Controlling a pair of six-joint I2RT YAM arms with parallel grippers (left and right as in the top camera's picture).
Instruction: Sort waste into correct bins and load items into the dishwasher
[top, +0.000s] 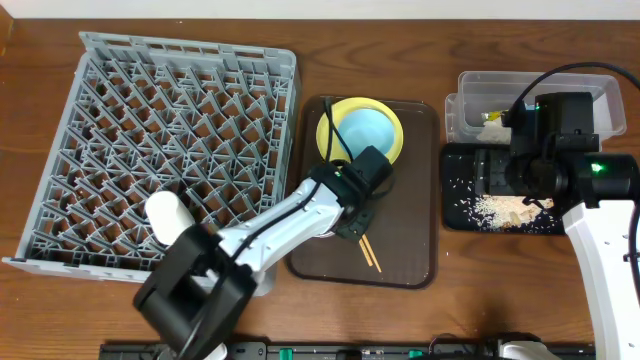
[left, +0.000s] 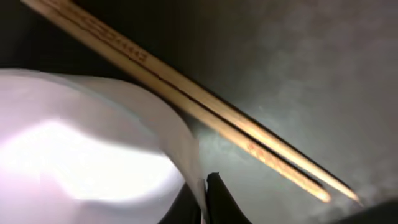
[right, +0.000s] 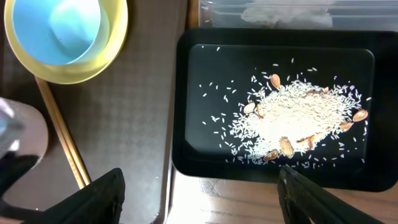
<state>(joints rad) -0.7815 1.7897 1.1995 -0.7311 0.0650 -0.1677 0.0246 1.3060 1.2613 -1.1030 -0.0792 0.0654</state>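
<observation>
My left gripper (top: 350, 215) reaches over the brown serving tray (top: 415, 200). In the left wrist view it (left: 205, 193) is shut on the rim of the pale pink bowl (left: 81, 162). The wooden chopsticks (left: 249, 134) lie next to it on the tray (top: 371, 254). The light blue bowl (top: 362, 128) sits in the yellow plate (top: 392, 125) at the tray's back. My right gripper (right: 199, 199) is open and empty above the front edge of the black tray (right: 205, 93), which holds rice scraps (right: 292, 118). The grey dish rack (top: 150, 120) is at the left, with a white cup (top: 170, 212) in it.
The clear tub (top: 600, 95) stands behind the black tray, with a green-yellow wrapper (top: 492, 115) inside. A strip of bare wooden table (right: 249, 199) shows between the brown tray and the black tray. My left arm crosses the rack's front right corner.
</observation>
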